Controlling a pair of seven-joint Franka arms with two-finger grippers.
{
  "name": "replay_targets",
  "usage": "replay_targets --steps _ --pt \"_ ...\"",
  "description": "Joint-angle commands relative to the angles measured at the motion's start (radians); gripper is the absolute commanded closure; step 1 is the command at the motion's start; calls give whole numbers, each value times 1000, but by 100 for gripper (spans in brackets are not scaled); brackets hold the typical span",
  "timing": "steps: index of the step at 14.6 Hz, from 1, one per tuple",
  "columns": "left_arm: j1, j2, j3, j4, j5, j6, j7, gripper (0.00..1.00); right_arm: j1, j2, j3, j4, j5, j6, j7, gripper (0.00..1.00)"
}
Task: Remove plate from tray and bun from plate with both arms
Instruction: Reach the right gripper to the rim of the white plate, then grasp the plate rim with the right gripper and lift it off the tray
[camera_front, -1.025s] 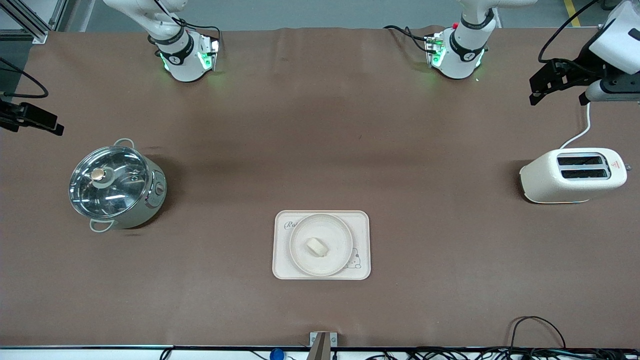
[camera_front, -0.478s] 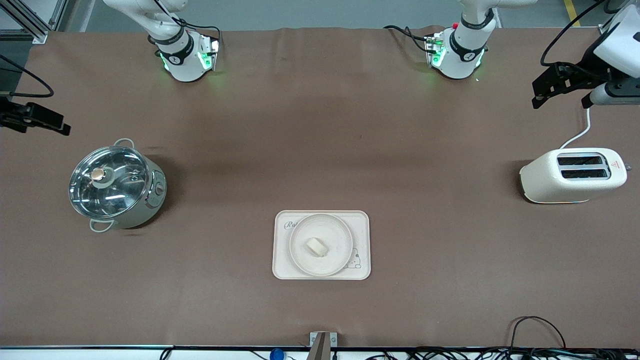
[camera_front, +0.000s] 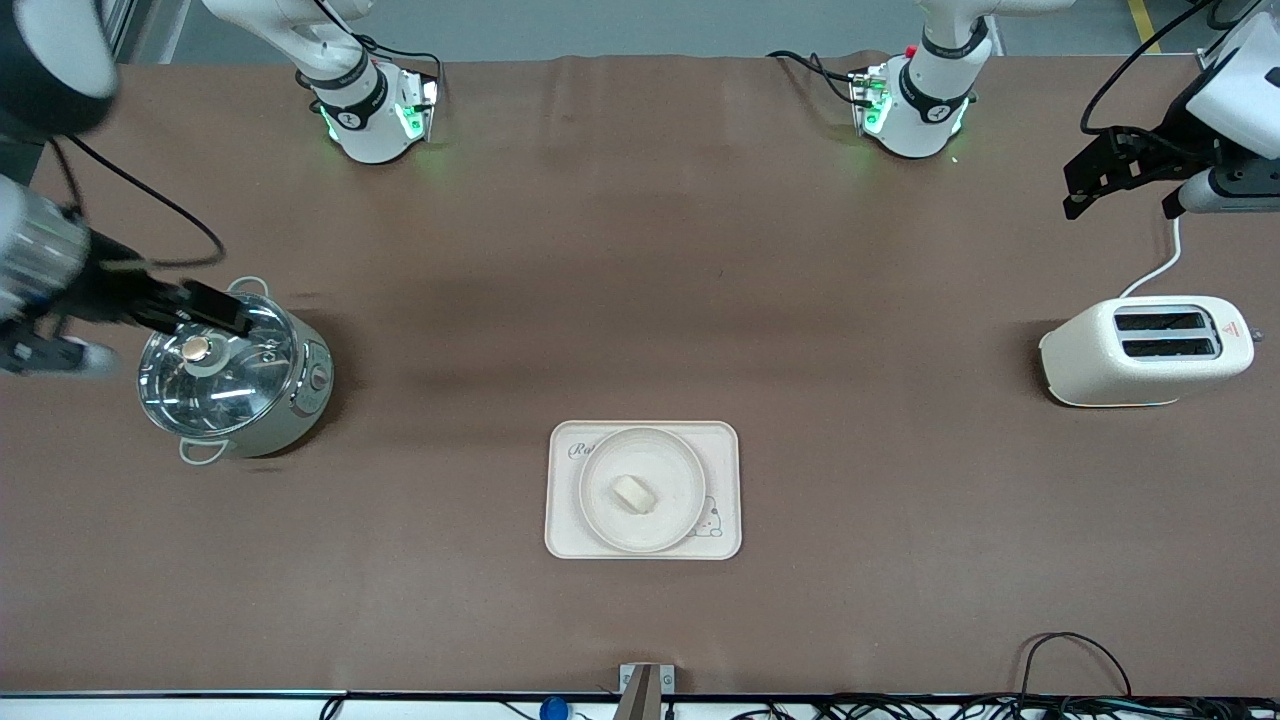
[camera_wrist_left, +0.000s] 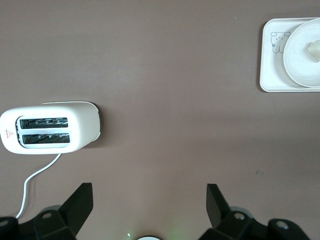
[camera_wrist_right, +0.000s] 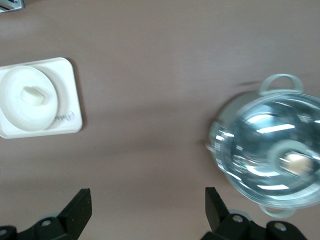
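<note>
The cream tray (camera_front: 562, 520) lies on the table near the front camera, midway between the arms' ends. The round plate (camera_front: 675, 475) sits on it, and the small pale bun (camera_front: 633, 494) lies on the plate's middle. My right gripper (camera_front: 225, 310) is open and empty, up over the pot. My left gripper (camera_front: 1080, 185) is open and empty, up over the table near the toaster. The left wrist view shows the left gripper (camera_wrist_left: 150, 210), tray (camera_wrist_left: 270, 75), plate (camera_wrist_left: 300, 65) and bun (camera_wrist_left: 315, 47). The right wrist view shows the right gripper (camera_wrist_right: 148, 212), tray (camera_wrist_right: 70, 115), plate (camera_wrist_right: 15, 112) and bun (camera_wrist_right: 35, 93).
A steel pot with a glass lid (camera_front: 232, 372) stands toward the right arm's end; it also shows in the right wrist view (camera_wrist_right: 270, 150). A cream toaster (camera_front: 1145, 350) with a white cord stands toward the left arm's end; it also shows in the left wrist view (camera_wrist_left: 50, 127).
My right arm has swung in from the edge of the view to over the pot. My left gripper has barely shifted. Tray, plate and bun have not moved.
</note>
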Motion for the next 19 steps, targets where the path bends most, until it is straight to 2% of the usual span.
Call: replay_targets --steps 1,5,7,10,12,15,19 --pt "0 13 0 22 -13 4 -3 0 92 140 -2 9 86 157 150 0" --pt "-3 29 -2 16 -14 4 -1 0 233 349 -2 19 215 484 259 0" --pt "1 31 -2 13 -16 -2 2 0 275 455 -2 25 231 608 248 0" --pt "4 49 1 7 -17 -3 0 0 338 602 2 95 246 679 253 2" --pt "4 56 1 8 -17 -3 0 0 370 666 24 126 312 771 254 4" --pt "6 59 1 10 -17 1 0 0 393 694 25 152 320 805 247 13" --pt "1 73 1 10 -17 3 -1 0 396 696 24 151 315 807 241 41"
